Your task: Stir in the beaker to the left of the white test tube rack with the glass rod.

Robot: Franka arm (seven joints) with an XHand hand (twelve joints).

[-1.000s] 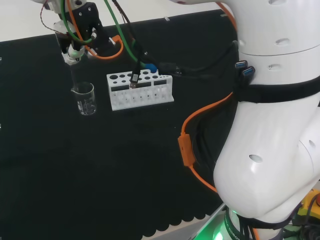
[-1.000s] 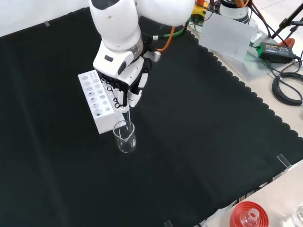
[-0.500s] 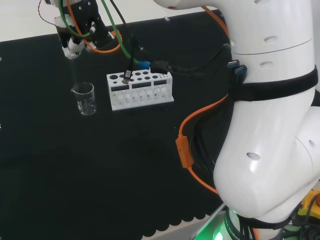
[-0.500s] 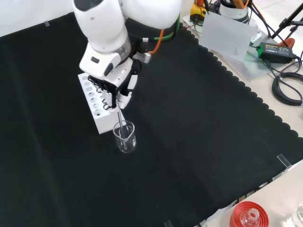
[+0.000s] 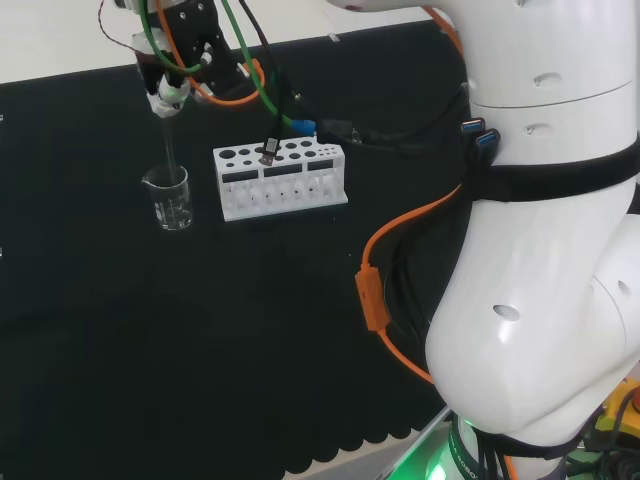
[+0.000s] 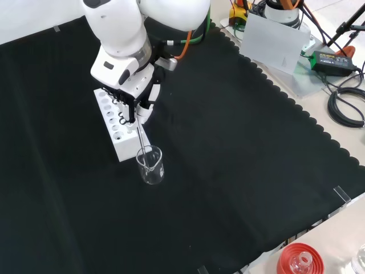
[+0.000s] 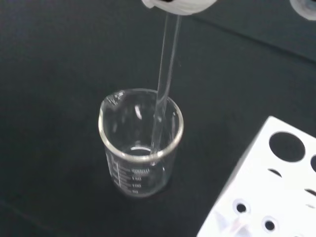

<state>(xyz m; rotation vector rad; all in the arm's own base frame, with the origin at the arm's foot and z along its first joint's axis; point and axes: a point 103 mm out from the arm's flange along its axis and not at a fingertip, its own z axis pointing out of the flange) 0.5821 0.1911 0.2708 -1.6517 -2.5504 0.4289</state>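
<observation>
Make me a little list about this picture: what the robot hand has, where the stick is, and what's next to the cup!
hand: curled round the top of the glass rod
glass rod: tilted, its lower end inside the beaker
beaker: clear, upright on the black cloth; contents cannot be told
test tube rack: white, beside the beaker, to its right in the head view

Head view. The hand (image 5: 172, 88), at upper left, grips the top of the glass rod (image 5: 169, 150), whose lower end dips into the clear beaker (image 5: 172, 198). The beaker stands on the black-clothed tabletop (image 5: 200, 340), just left of the white test tube rack (image 5: 279, 179). Arm links (image 5: 540, 250) occupy the right.
</observation>
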